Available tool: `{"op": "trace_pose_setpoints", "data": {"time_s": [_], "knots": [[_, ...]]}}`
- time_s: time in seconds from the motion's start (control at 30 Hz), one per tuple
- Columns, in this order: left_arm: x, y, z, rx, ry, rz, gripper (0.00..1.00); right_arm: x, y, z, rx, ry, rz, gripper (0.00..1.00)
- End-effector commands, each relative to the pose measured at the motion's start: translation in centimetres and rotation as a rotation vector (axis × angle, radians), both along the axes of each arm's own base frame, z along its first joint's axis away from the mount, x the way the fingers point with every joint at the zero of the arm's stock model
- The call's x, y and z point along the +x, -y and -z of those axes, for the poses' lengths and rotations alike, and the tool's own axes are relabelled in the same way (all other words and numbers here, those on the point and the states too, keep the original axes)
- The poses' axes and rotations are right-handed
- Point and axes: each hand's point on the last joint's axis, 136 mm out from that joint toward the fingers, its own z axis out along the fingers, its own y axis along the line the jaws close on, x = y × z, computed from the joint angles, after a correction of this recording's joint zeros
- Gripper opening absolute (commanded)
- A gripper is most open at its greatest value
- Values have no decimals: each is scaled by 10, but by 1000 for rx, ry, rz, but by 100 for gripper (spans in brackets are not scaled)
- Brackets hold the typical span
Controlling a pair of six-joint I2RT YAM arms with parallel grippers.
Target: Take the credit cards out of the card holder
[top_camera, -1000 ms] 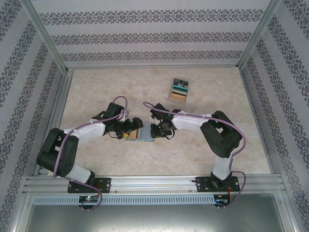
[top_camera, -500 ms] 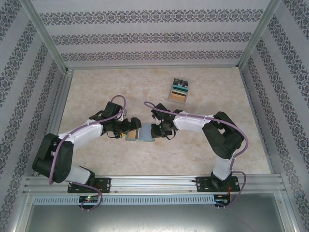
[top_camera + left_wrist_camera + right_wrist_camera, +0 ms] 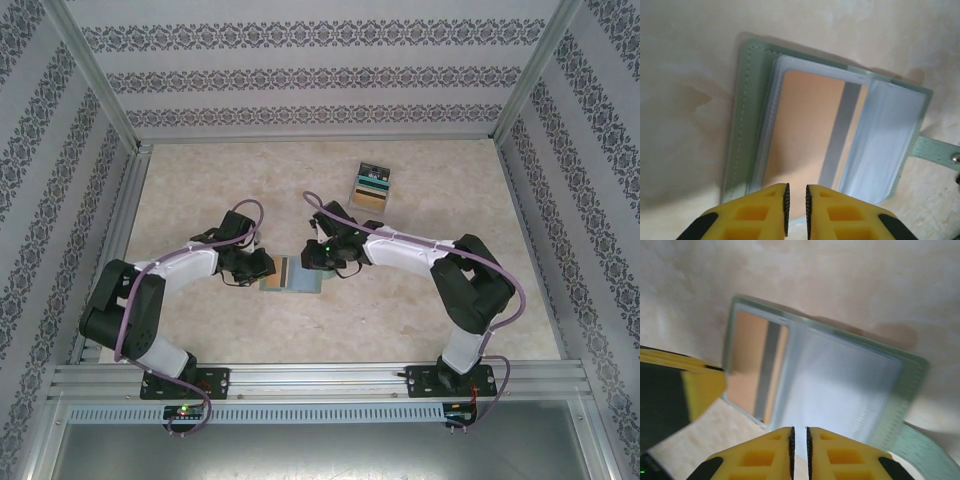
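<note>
The card holder [image 3: 303, 279] lies open and flat on the table between both arms, green outside [image 3: 742, 125], pale blue-grey inside [image 3: 850, 390]. A tan credit card [image 3: 805, 125] with a grey stripe sits in its left sleeve [image 3: 747, 355]. My left gripper [image 3: 796, 187] is shut to a thin slit over the near edge of that sleeve, with nothing seen between the fingers; from above it [image 3: 268, 267] is at the holder's left end. My right gripper [image 3: 799, 429] is shut too, its tips at the edge of the blue-grey right half [image 3: 312, 258].
A staggered pile of black, teal and tan cards [image 3: 370, 187] lies farther back, right of centre. The holder's green strap with a metal snap [image 3: 940, 152] sticks out to one side. Patterned walls and metal rails enclose the pale table.
My left gripper went from wide open to shut at the holder's left end. My right gripper shifted a little left and away along the holder, still shut.
</note>
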Motion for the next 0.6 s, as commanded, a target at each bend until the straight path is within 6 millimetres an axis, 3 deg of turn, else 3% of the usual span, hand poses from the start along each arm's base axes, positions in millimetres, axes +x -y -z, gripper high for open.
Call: {"op": "trace_pose_setpoints", "data": {"time_s": [0.0,0.57], "knots": [[5,-7,4,35,-12,4,17,3,-23,-3,95,-40,-7,18],[-2,-7,25,47,-75,10,14,-2,-50,28,141,-166,-13,17]]}}
